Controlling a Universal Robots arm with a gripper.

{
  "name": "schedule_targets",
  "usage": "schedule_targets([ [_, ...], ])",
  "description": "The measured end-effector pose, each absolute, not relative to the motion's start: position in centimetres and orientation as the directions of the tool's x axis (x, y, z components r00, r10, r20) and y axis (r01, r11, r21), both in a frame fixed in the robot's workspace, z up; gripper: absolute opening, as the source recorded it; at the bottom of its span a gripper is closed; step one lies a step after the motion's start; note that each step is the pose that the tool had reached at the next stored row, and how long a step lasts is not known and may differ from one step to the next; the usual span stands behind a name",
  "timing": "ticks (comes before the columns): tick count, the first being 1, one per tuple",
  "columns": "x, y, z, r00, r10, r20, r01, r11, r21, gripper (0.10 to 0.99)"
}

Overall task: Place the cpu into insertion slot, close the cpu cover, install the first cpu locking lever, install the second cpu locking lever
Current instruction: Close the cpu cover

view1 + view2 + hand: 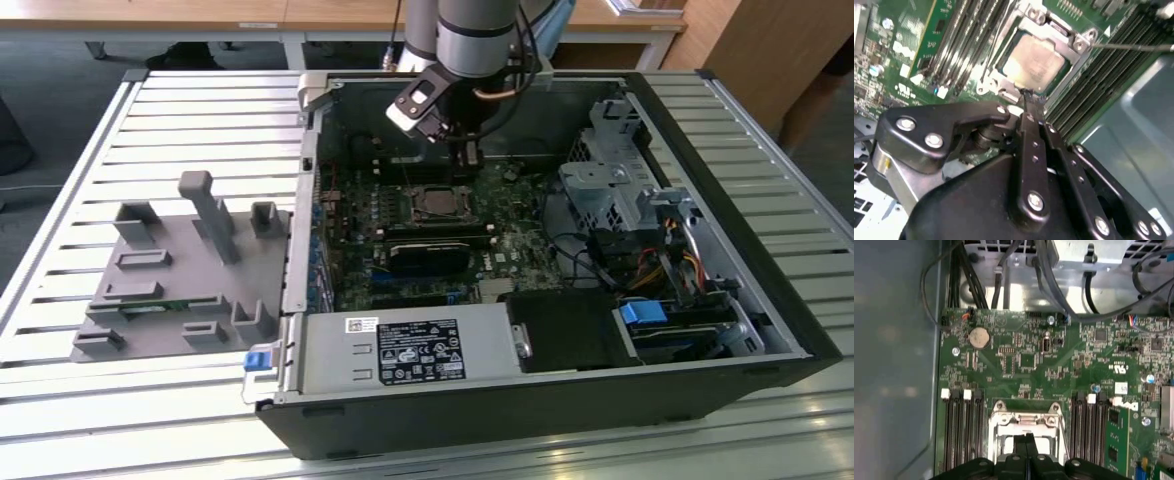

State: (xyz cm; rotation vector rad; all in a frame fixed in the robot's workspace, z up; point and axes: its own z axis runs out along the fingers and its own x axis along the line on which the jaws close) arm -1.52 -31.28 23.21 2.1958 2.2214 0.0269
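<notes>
The claw [465, 158] is low inside the open computer case [561, 425], and its two fingers are pressed together with no gap. In the second wrist view its tip touches the edge of the insertion slot [434, 203]. I cannot tell if it pinches something thin there.

The cpu [1035, 61] is right in front of the claw tip. It lies flat in the slot with its silver face up, so I think that job is done. The cpu cover [1004, 80] looks folded down around it, and the cpu shows through its window, so that job looks done too. Past the claw tip, a thin locking lever [1134, 47] sticks out sideways over the memory slots [961, 430]. I think it is not clipped down yet. I cannot tell about the other lever.

The case holds a lot. Under the claw is the green circuit board [1024, 360], with the long black memory slots on both sides of the claw. Well away from the claw sit a silver power box [407, 350] and a bunch of coloured wires [674, 265]. Outside the case, far from the claw, a grey tray [174, 288] lies on the slatted table [80, 420], and a small green board [158, 307] lies in it
</notes>
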Motion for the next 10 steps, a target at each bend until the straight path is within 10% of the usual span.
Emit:
schedule_targets([
  [10, -2.67, -31.27, 23.20, -0.012, 1.000, 0.000, 1.000, 0.012, 0.025, 0.106],
])
